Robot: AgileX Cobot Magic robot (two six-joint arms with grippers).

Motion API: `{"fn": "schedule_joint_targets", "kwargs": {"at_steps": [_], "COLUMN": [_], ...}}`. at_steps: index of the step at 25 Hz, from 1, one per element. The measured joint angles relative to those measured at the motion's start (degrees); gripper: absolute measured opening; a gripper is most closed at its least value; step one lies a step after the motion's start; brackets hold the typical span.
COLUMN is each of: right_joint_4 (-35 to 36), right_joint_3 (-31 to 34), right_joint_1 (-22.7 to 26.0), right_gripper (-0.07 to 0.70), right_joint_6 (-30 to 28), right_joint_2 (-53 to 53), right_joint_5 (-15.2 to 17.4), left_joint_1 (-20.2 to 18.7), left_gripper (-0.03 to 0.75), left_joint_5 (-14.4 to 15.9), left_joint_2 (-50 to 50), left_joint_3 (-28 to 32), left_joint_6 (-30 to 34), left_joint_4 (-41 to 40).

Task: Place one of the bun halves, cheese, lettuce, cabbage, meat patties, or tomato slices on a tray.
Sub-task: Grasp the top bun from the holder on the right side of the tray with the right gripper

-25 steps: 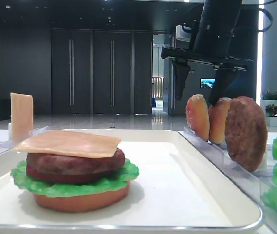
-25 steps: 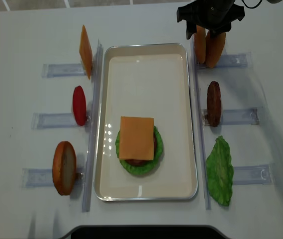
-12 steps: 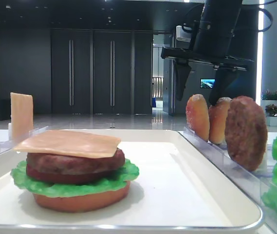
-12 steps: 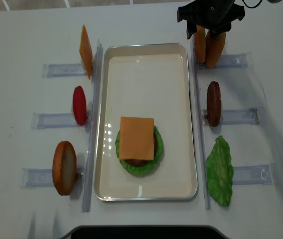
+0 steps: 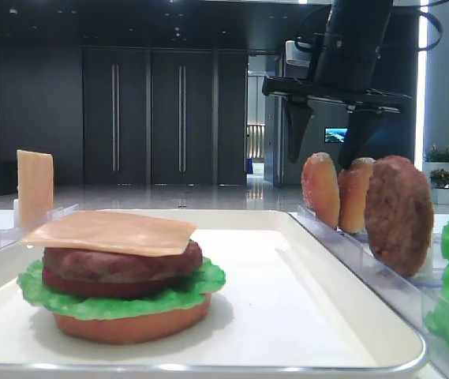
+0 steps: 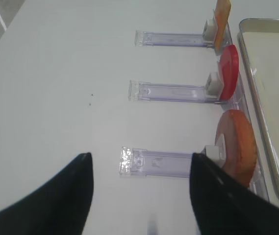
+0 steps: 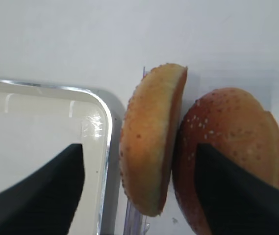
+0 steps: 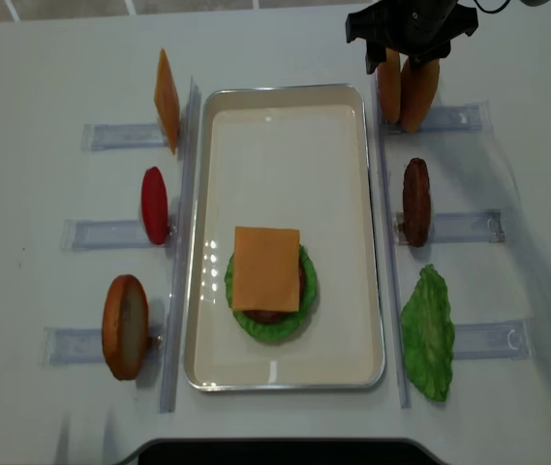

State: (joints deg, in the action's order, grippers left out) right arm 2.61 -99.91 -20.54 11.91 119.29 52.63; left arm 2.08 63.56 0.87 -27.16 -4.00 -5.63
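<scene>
A: The right gripper (image 7: 139, 196) hangs over the two bun halves (image 7: 154, 142) standing on edge at the worktop's one o'clock — fingers apart, nothing held.

B: The halves touch, so closing could pinch both or tip one off its rack (image 8: 449, 118) beside the tray (image 8: 285, 116).

A: The left fingers (image 6: 61, 196) are apart too, empty.
</scene>
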Motion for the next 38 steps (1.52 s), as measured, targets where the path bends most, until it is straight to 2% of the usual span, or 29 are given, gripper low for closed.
{"fn": "schedule_joint_targets", "kwargs": {"at_steps": [20, 33, 38], "right_joint_4": [0.0, -1.4, -1.4], "right_joint_3": [0.0, 0.0, 0.0], "right_joint_1": [0.0, 0.1, 0.1], "right_gripper": [0.447, 0.267, 0.230], "right_joint_6": [-1.0, -1.2, -1.3], "right_joint_2": [0.0, 0.0, 0.0], "right_joint_5": [0.3, 1.1, 1.2], "left_joint_1": [0.0, 0.0, 0.0], "left_gripper": [0.471, 0.471, 0.471], "left_joint_5": [0.0, 0.0, 0.0], "left_joint_2": [0.0, 0.0, 0.0], "left_joint_3": [0.0, 0.0, 0.0], "left_joint_6": [0.0, 0.0, 0.0], "left_joint_4": [0.0, 0.0, 0.0]}}
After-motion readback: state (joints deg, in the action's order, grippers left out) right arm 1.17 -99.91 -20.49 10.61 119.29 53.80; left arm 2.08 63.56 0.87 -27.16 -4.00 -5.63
